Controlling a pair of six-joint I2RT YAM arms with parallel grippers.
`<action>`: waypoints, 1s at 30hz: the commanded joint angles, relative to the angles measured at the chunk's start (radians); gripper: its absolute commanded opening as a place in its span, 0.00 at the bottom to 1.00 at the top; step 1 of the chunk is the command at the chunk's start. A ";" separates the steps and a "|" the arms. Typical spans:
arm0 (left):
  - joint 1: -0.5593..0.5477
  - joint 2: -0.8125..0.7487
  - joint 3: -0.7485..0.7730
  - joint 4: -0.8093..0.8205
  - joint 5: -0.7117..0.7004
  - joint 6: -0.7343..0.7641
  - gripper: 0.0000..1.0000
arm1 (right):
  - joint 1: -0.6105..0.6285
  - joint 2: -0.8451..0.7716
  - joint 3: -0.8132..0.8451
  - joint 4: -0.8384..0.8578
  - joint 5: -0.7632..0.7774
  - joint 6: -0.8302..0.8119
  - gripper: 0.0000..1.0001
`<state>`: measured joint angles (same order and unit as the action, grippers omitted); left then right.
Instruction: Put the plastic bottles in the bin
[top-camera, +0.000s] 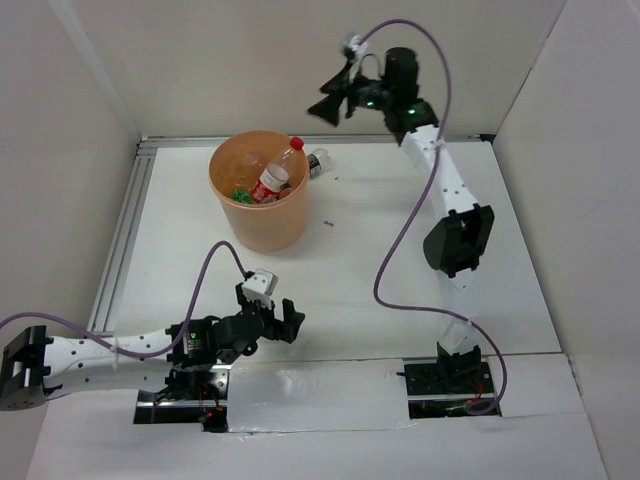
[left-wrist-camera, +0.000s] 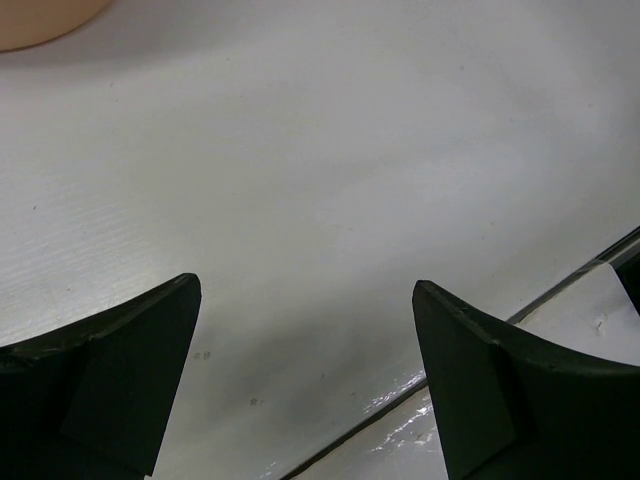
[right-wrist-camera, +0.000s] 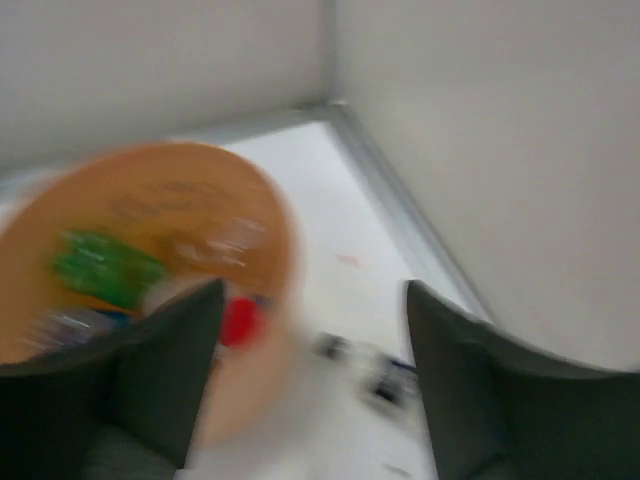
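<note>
The orange bin (top-camera: 260, 195) stands at the back left of the table. A clear bottle with red cap and label (top-camera: 274, 176) leans in it against the rim, with a green bottle (top-camera: 241, 192) beside it. One clear bottle (top-camera: 317, 162) lies on the table just right of the bin. My right gripper (top-camera: 334, 98) is open and empty, raised above the back of the table, right of the bin. In the blurred right wrist view the bin (right-wrist-camera: 150, 260), red cap (right-wrist-camera: 240, 322) and loose bottle (right-wrist-camera: 375, 372) show below. My left gripper (top-camera: 292, 322) is open and empty, low near the front edge.
White walls enclose the table on three sides. An aluminium rail (top-camera: 125, 225) runs along the left edge. A taped seam (left-wrist-camera: 560, 290) crosses the table near the arm bases. A purple cable (top-camera: 400, 240) hangs along the right arm.
</note>
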<state>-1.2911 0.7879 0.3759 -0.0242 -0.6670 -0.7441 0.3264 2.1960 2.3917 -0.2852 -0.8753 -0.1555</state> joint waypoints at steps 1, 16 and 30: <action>-0.005 0.010 -0.006 0.024 -0.003 -0.014 1.00 | -0.122 -0.048 0.015 0.032 0.021 -0.163 0.56; -0.005 0.132 0.049 0.061 0.047 0.011 1.00 | -0.073 0.313 0.004 0.328 0.180 0.050 0.13; -0.005 0.168 0.058 0.023 0.069 -0.024 1.00 | 0.007 0.567 0.093 0.468 0.265 0.040 0.13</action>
<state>-1.2911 0.9497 0.3893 -0.0154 -0.5999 -0.7414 0.3157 2.7518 2.4229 0.0597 -0.6331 -0.1196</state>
